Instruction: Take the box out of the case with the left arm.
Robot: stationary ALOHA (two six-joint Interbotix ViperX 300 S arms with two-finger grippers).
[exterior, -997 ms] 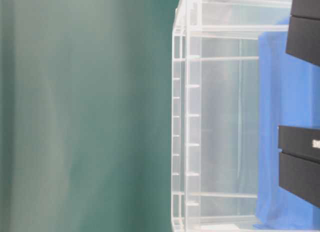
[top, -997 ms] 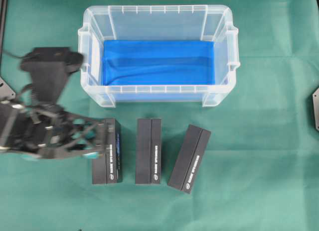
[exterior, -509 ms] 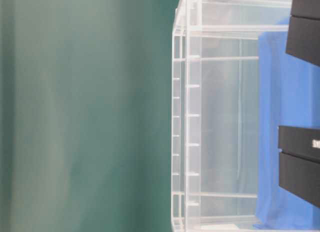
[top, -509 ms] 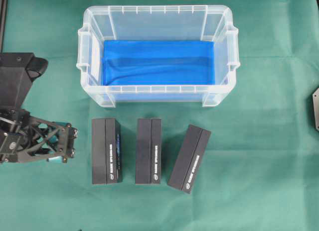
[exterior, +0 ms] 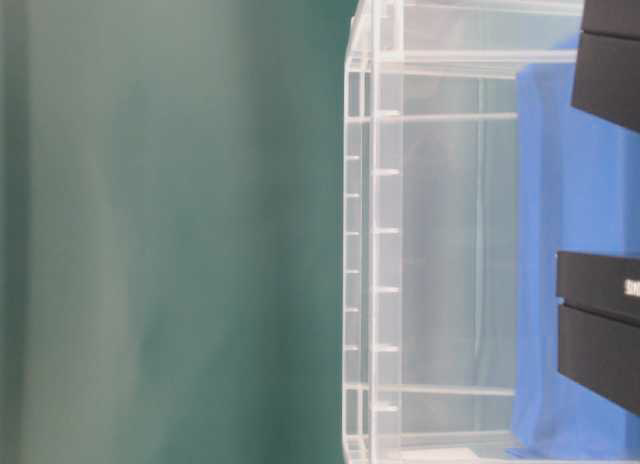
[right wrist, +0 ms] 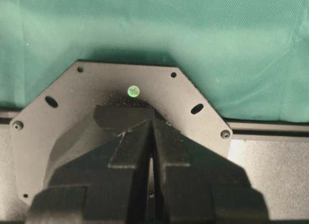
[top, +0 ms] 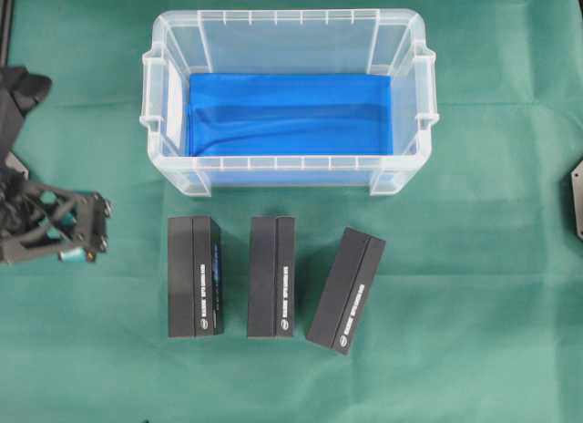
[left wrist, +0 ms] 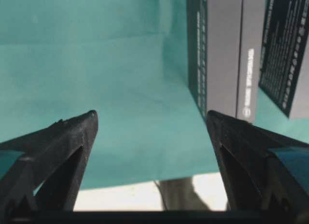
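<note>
The left claw point(top: 86, 239), jaws wide and empty, sits at nine o'clock of three black boxes point(top: 193, 276) lying lengthwise outside the emptied case point(top: 289, 177).

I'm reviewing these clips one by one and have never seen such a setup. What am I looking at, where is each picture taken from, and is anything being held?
It is a two-armed table robot. The overhead view looks down on a green cloth. On it stand a clear tub with a blue lining and nothing else inside, and three black boxes in a row in front of it. The left tool sits at the left edge, open and empty. The table-level view shows the tub's wall from the side, turned sideways. The left wrist camera looks between that tool's spread fingers at the cloth and boxes. The right wrist camera shows the right tool shut, parked over a black plate.
</note>
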